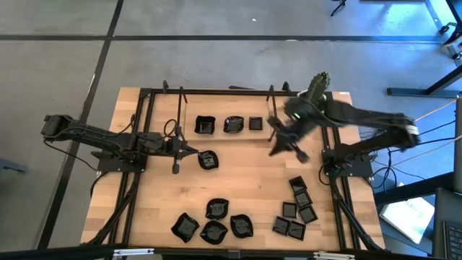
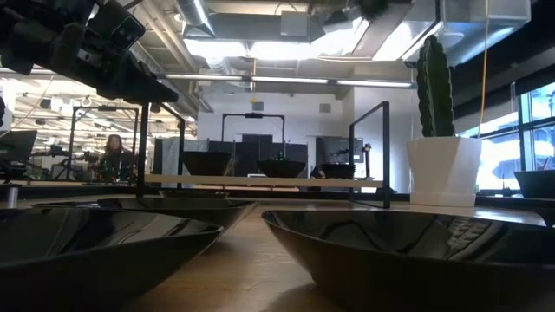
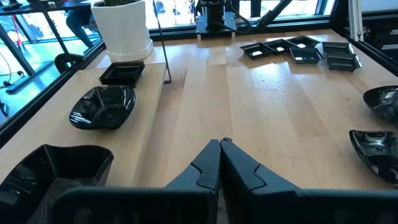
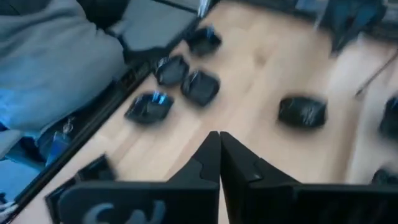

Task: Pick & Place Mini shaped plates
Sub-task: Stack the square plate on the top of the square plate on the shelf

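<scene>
Black mini plates [image 1: 292,210] scattered; my right gripper [image 1: 289,142] closed, empty, apparently between picks; must open first.

The bench [image 1: 238,180] is pale blond wood with a fine lengthwise grain, edged by a black metal frame [image 1: 216,92]. The mini shaped plates [image 1: 216,224] are glossy black all over, catching white highlights; one lone black plate [image 1: 208,159] lies just ahead of the left hand [image 1: 193,152], and a cluster of square black ones [image 1: 299,206] sits below the right hand [image 1: 283,141]. Both hands are matte black, as are the arms. The pot [image 3: 122,28], far ahead of the left hand, is plain white, carrying a ribbed dark green cactus [image 2: 434,87]. The floor [image 1: 58,65] is grey with dark seams.
</scene>
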